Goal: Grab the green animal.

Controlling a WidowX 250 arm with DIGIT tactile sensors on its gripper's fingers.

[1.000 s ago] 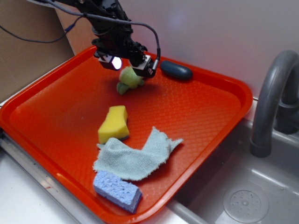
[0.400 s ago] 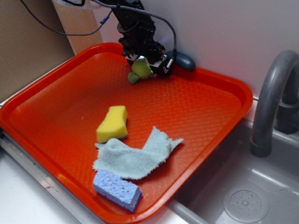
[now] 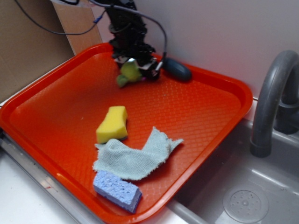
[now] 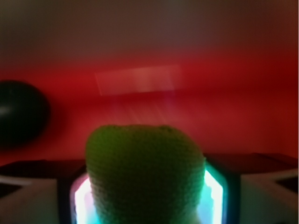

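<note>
The green animal (image 3: 128,73) is a small fuzzy yellow-green plush. It sits between my gripper's (image 3: 135,69) jaws at the back of the orange tray (image 3: 56,107), on the tray floor. In the wrist view its rounded green body (image 4: 145,172) fills the space between the two lit fingers (image 4: 219,193), pressed on both sides. The gripper is shut on it. Its head and feet are mostly hidden.
A dark blue oval object (image 3: 176,69) lies just right of the gripper by the tray's back rim. A yellow sponge (image 3: 112,123), a pale cloth (image 3: 135,156) and a blue sponge (image 3: 117,190) lie nearer the front. A grey faucet (image 3: 271,102) and sink stand at the right.
The gripper, with the green animal in it, moved back and right towards the tray's rear rim, then shifted slightly left. The blue oval is uncovered again.
</note>
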